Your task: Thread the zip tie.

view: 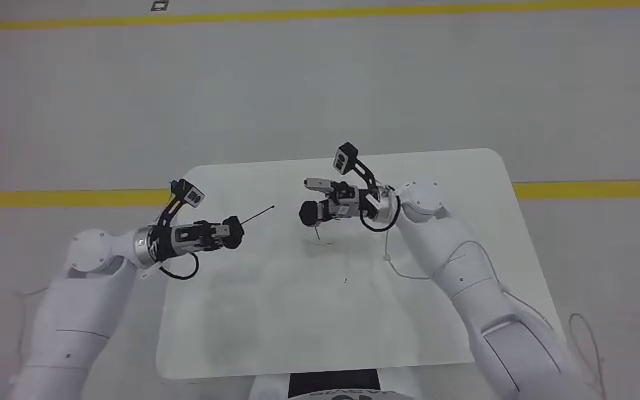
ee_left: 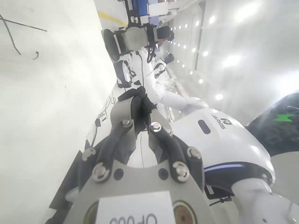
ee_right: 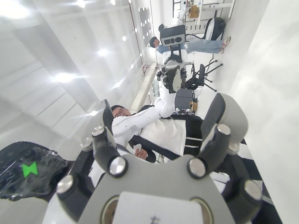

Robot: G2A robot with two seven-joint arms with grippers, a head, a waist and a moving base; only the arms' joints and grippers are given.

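Grey floor point(view: 300, 90) with yellow lines point(view: 300, 14) running across it; a white table point(view: 450, 310) with rounded corners sits in the middle, and both arms are over it.

Left side: the left gripper point(view: 235, 231) is above the left part of the table, pointing toward the centre. In its wrist view the fingers point(ee_left: 121, 117) are drawn together, with a black wrap point(ee_left: 140, 103) bunched at their tips. Seen from above, the zip tie point(view: 258, 215), a thin dark strip, is clamped there and sticks out of the tips. It slants up and away toward the other arm, and its far end is free.

Right side: the right gripper point(view: 308, 212) is near the table's middle, facing the left one. Its fingers point(ee_right: 224, 113) are spread wide and have nothing between them (checked in its own wrist view). The free end of the zip tie is near this gripper but apart from it, with a gap of bare table between them.

On the table:
- A thin white cable point(view: 400, 268) lies beside the right forearm.
- A small dark fleck point(view: 345, 281) sits toward the near edge, well apart from both grippers.
- Thin dark lines point(ee_left: 28, 26) cross on the tabletop below the right gripper; I cannot tell whether they are strands or shadows.
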